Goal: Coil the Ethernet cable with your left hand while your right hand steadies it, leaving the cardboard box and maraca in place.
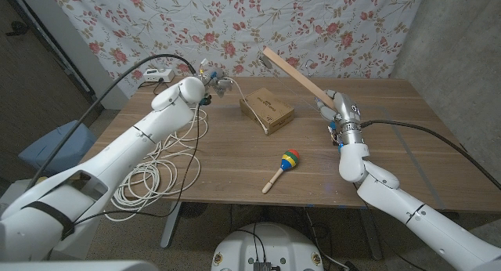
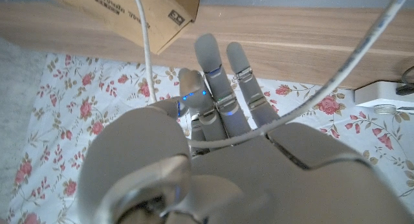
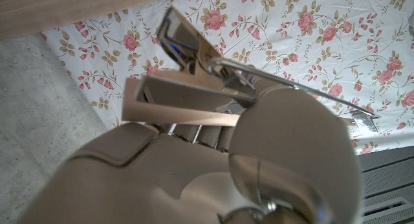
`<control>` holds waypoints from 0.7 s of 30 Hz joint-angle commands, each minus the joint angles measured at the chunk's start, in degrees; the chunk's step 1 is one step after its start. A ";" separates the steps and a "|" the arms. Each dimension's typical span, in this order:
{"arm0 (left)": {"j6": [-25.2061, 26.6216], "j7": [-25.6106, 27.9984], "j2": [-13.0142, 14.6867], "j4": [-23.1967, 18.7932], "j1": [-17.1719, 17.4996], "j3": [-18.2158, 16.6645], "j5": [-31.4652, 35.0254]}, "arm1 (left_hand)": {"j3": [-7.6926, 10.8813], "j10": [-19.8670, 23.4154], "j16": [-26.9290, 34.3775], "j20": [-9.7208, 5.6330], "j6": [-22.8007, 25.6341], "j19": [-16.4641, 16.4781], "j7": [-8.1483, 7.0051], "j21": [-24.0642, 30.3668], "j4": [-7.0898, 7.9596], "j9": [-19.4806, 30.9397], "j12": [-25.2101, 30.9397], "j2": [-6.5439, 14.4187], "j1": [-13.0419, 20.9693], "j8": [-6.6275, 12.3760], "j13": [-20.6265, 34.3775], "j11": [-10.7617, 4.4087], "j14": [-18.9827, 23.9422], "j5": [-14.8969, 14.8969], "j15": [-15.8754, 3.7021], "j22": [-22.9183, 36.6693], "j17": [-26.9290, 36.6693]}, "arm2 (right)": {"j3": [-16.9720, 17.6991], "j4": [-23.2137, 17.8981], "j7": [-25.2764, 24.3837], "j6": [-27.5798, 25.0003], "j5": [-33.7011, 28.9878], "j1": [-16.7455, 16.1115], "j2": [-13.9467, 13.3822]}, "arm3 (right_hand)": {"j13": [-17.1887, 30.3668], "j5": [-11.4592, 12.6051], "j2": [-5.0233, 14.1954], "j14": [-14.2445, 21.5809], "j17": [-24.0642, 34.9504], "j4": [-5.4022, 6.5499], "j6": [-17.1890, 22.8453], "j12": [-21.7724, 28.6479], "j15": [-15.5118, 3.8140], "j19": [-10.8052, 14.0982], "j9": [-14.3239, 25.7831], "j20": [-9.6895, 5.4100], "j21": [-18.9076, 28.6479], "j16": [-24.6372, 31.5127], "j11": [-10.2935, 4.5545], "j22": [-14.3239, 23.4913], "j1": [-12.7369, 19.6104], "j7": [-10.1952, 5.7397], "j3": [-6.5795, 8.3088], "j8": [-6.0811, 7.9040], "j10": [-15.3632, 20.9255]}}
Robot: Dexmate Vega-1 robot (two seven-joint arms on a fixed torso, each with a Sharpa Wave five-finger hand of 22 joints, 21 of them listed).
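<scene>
The white Ethernet cable (image 1: 149, 177) lies in loose loops over the table's left edge. One strand runs up to my left hand (image 1: 213, 86), raised near the back edge. In the left wrist view the cable (image 2: 310, 101) crosses that hand (image 2: 220, 101) between thumb and outstretched fingers. From there it leads on to the cardboard box (image 1: 268, 109) (image 2: 116, 10). The maraca (image 1: 283, 165) lies on the table in front of the box. My right hand (image 1: 338, 110) (image 3: 194, 159) stands right of the box and grips a wooden slat (image 1: 297, 77) (image 3: 187, 101) that slants up over it.
The wooden table (image 1: 391, 161) has bare room at front right. A white device (image 1: 155, 74) sits at the back left corner. A metal clip (image 3: 187, 39) tips the slat. A blue bin (image 1: 47, 146) stands left of the table, and a floral cloth (image 1: 352, 28) hangs behind.
</scene>
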 commanded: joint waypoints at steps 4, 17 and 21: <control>-9.87 21.18 -6.82 7.01 1.17 -7.90 -19.02 | 1.84 -0.62 1.57 0.08 1.05 -1.15 2.53 0.13 -0.15 -0.35 2.20 -0.30 -0.76 0.04 0.26 0.42 -1.38 -0.52 -0.24 -0.77 3.82 | 1.03 -1.91 1.14 2.26 -0.70 -2.05 -1.28 | -0.06 0.17 6.07 -0.63 0.19 2.70 0.63 0.64 -4.06 -0.45 0.12 -3.72 0.64 0.77 0.16 -0.30 -5.99 0.32 2.97 0.45 -0.47; -15.63 20.11 -7.91 12.15 -6.56 -4.68 -27.02 | 2.56 -0.96 1.39 0.33 1.05 -1.50 2.48 0.80 -0.25 -0.14 4.35 -0.41 -1.34 0.34 0.16 0.41 -1.10 -1.01 -0.50 -1.38 4.16 | -1.91 -0.16 2.85 -3.29 -5.74 -0.66 -0.72 | 0.09 0.24 5.92 -1.33 0.19 2.69 0.51 1.47 -4.04 -1.11 0.08 -3.97 1.21 1.58 0.16 -1.10 -6.09 0.17 2.97 0.75 -1.14; -15.99 19.58 -7.93 13.02 -8.92 -3.03 -27.42 | 2.80 -0.92 0.99 0.37 1.08 -1.64 2.55 1.01 -0.31 0.02 5.01 -0.38 -1.46 0.51 0.16 0.30 -1.04 -1.14 -0.40 -1.53 3.69 | -3.13 0.55 3.07 -2.77 -6.46 0.13 -0.52 | -0.15 0.30 5.89 -1.57 0.20 2.66 0.59 1.63 -4.05 -1.20 0.01 -3.97 1.41 1.84 0.02 -1.37 -6.09 0.14 2.97 0.86 -1.23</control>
